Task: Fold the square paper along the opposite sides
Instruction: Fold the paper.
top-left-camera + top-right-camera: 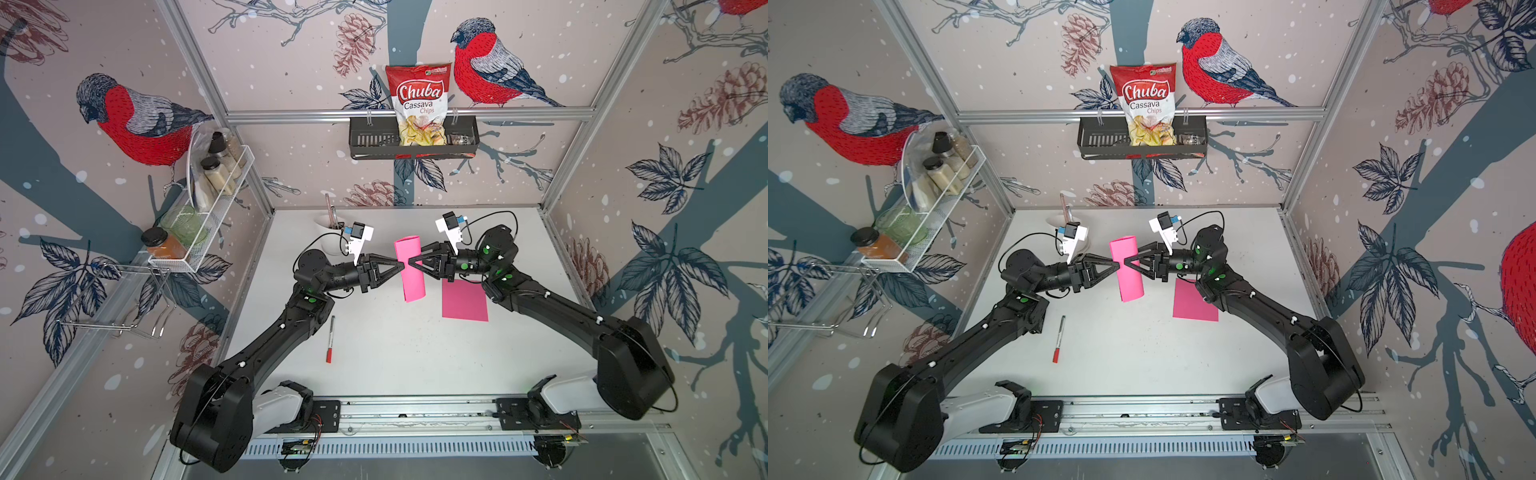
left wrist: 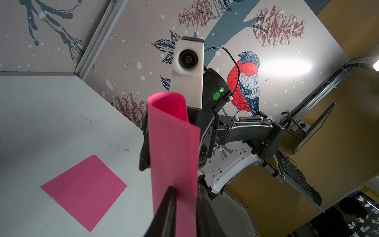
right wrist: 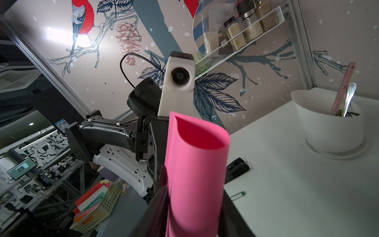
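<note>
Paper (image 1: 411, 286), light, floppy, looped mid-air: my right hand (image 1: 410, 262) pinches loop; left hand (image 1: 402, 266) narrow around it, grip unclear. Best hold near matched edges; creases easily.

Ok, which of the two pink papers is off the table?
The curled pink sheet, raised between the left gripper and right gripper; the flat pink sheet lies on the table.

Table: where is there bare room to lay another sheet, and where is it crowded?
Bare: front centre of the table, between marker, flat pink sheet and rail. Crowded: back left by the white bowl; mid-table, where the curled paper hangs.
</note>
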